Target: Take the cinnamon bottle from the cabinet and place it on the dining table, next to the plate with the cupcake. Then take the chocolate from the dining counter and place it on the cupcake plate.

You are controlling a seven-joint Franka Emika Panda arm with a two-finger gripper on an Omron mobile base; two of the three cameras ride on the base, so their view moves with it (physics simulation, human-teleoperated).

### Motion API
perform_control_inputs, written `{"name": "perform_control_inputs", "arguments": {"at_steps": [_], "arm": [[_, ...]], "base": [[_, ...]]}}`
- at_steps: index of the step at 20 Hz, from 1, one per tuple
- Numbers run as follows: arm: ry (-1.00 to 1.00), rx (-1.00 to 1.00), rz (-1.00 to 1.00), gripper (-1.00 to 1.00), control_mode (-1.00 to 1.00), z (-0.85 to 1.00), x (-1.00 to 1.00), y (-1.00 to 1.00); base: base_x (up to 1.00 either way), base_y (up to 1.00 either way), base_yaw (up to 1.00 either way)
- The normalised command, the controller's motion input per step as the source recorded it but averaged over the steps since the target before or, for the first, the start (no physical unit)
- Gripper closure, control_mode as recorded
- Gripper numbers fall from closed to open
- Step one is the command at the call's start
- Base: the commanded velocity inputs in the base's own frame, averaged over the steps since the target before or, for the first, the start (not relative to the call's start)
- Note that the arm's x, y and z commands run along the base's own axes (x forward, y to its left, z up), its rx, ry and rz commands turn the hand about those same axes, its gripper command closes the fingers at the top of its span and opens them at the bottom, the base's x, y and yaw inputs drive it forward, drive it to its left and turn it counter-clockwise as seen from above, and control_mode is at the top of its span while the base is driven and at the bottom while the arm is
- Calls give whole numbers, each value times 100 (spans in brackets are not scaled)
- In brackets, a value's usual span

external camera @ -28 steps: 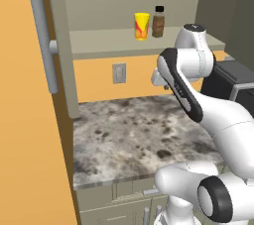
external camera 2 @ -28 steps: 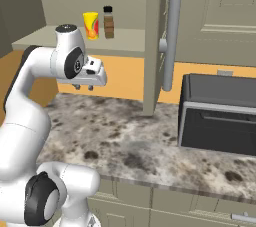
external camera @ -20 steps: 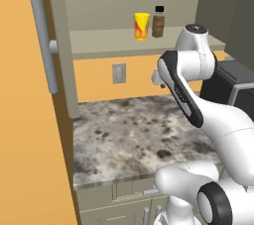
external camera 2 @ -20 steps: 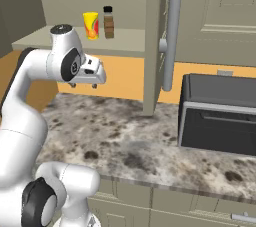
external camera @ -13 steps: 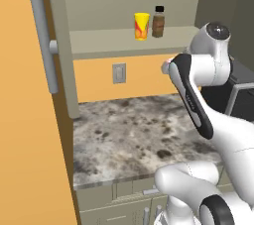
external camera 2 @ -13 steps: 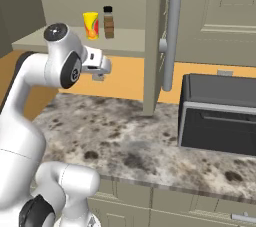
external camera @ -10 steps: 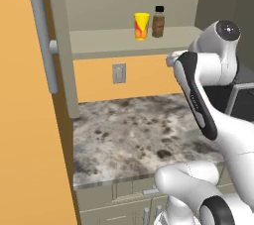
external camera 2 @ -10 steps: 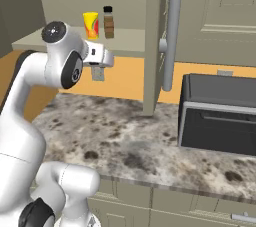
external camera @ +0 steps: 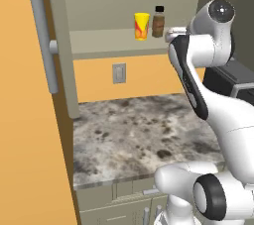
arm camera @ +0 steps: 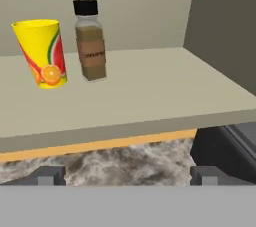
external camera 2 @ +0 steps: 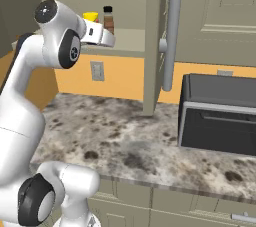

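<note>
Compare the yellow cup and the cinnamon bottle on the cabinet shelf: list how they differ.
The yellow cup is bright yellow with fruit pictures; the cinnamon bottle is clear with brown contents and a brown label. The cup is open-topped; the bottle wears a black cap. The cup tapers toward its base and is wider; the bottle is straight-sided, slimmer and taller. Both stand upright, side by side on the shelf.

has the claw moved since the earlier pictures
Yes. The claw has risen from below the cabinet shelf to shelf height, closer to the cinnamon bottle.
</note>
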Motion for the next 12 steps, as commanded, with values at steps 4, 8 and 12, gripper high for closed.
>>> {"name": "perform_control_inputs", "arguments": {"at_steps": [4,8,12], "arm": [[0,4,-16,-100,-100,50,38,2],[0,6,-18,-100,-100,7,8,-4],[4,15,-5,-100,-100,-4,20,-3]], "base": [[0,0,0],[0,0,0],[0,0,0]]}}
